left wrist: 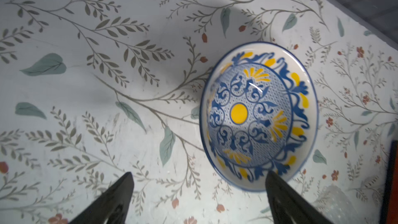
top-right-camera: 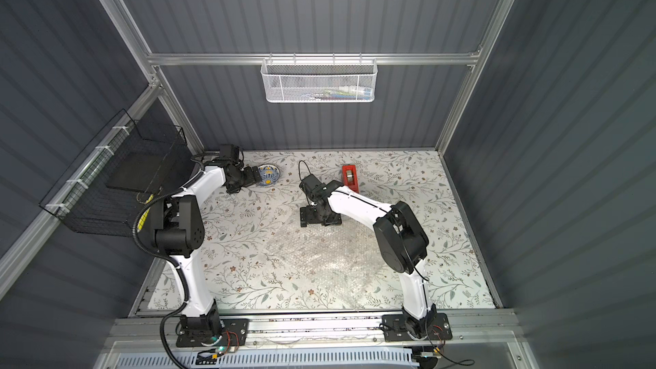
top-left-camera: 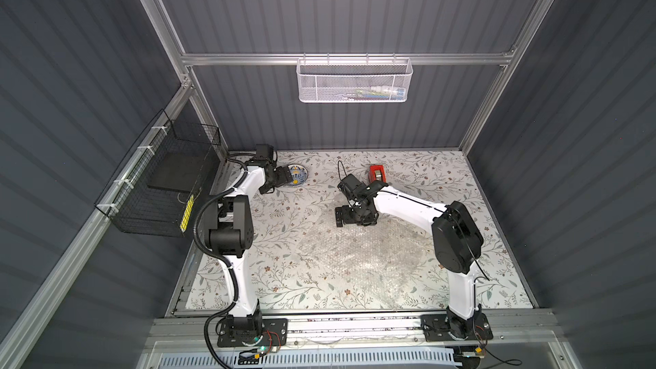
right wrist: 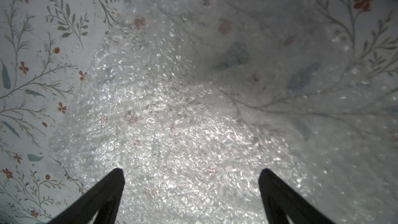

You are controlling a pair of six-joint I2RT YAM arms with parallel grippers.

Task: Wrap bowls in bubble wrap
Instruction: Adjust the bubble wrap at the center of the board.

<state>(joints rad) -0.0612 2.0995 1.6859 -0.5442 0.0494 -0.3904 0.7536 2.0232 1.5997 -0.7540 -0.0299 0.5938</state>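
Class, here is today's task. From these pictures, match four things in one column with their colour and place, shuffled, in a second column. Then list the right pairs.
Column one:
1. bowl
2. bubble wrap
3. tape dispenser
4. mesh basket

Column two:
A. white, hung on the back rail
B. red, on the far half of the table
C. clear and shiny, spread out mid-table
D. blue and yellow pattern, at the far left of the table

Pairs: 1-D, 2-C, 3-B, 4-A.
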